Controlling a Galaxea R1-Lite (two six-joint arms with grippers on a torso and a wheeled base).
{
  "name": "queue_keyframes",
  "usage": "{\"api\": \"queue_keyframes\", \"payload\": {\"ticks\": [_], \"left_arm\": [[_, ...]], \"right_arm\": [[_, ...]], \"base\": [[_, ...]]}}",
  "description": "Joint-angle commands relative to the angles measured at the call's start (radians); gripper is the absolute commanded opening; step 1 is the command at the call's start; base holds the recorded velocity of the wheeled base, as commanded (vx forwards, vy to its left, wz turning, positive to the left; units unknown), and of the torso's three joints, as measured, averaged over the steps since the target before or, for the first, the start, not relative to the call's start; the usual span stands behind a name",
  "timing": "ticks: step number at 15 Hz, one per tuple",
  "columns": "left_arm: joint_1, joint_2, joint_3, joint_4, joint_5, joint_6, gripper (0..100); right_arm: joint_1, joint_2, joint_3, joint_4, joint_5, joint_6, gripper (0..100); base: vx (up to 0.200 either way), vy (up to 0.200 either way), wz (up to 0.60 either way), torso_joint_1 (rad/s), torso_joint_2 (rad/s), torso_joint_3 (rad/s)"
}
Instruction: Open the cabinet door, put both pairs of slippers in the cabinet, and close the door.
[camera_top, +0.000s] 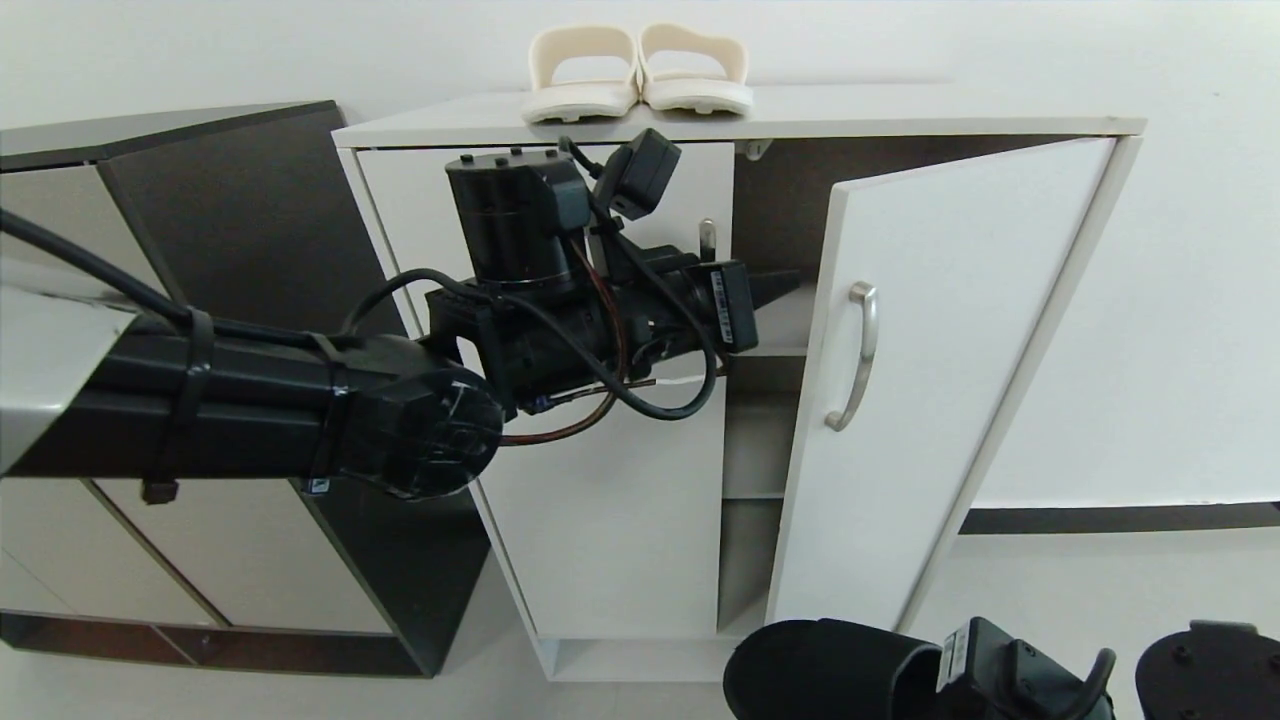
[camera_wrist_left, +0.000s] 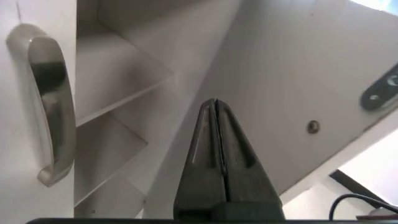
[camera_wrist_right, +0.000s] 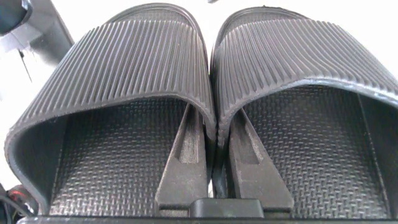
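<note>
In the head view, the white wooden cabinet (camera_top: 600, 520) has its right door (camera_top: 940, 380) half open, and the pair of cream rubber slippers (camera_top: 640, 75) lies on its top. The left gripper (camera_top: 783, 286) points into the gap.

In the left wrist view its fingers are pressed together, holding nothing.

In the right wrist view the right gripper (camera_wrist_right: 214, 124) pinches the pair of black ribbed slippers (camera_wrist_right: 143, 74) by their inner walls.

Plain white wall, pale floor, two units side by side.
Looking at a plain white painted wall (camera_top: 1190, 300) right across the back, meeting a smooth pale floor (camera_top: 1060, 590) along a thin dark skirting strip (camera_top: 1120, 518); over on the left, a low dark grey panelled unit with pale grey fronts (camera_top: 240, 230), just beside the white wooden two-door cabinet (camera_top: 600, 520); soft, even light throughout.
</note>
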Motion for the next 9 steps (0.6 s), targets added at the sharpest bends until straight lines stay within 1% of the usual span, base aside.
{"api": "queue_keyframes", "payload": {"ticks": [1, 2, 3, 4, 5, 7, 8, 9], "left_arm": [[0.0, 0.008, -0.003, 0.0, 0.0, -0.001, 0], [-0.005, 0.0, 0.006, 0.0, 0.0, 0.001, 0], [-0.025, -0.01, 0.023, -0.002, 0.0, 0.004, 0], [-0.057, -0.023, 0.035, -0.002, -0.002, 0.005, 0], [-0.103, -0.027, 0.047, -0.006, -0.002, 0.009, 0], [-0.198, -0.035, 0.063, -0.005, 0.0, 0.041, 0], [-0.216, -0.038, 0.063, -0.005, 0.0, 0.045, 0], [-0.227, -0.05, 0.083, -0.009, 0.0, 0.064, 0]], "right_arm": [[0.019, 0.003, 0.008, 0.0, 0.0, 0.001, 0], [0.037, 0.002, 0.015, -0.002, 0.0, 0.001, 0], [0.043, -0.001, 0.018, -0.002, 0.0, 0.001, 0], [0.054, -0.006, 0.022, -0.003, 0.0, 0.001, 0], [0.068, -0.012, 0.027, -0.005, 0.0, 0.001, 0], [0.086, -0.021, 0.031, -0.005, 0.0, 0.001, 0], [0.089, -0.026, 0.034, -0.005, 0.0, 0.001, 0], [0.097, -0.041, 0.045, -0.005, -0.002, -0.002, 0]], "base": [[-0.2, -0.2, 0.0, 0.007, 0.01, -0.002], [-0.2, -0.2, 0.0, -0.002, 0.0, 0.007], [-0.2, -0.2, 0.0, 0.002, 0.01, 0.002], [-0.2, -0.2, 0.0, 0.002, 0.01, 0.002], [-0.2, -0.2, 0.0, 0.012, 0.01, -0.002], [-0.2, -0.2, 0.0, -0.005, 0.0, 0.009], [-0.2, -0.2, 0.0, -0.007, 0.0, 0.002], [0.0, 0.0, 0.0, 0.0, 0.0, 0.0]]}}
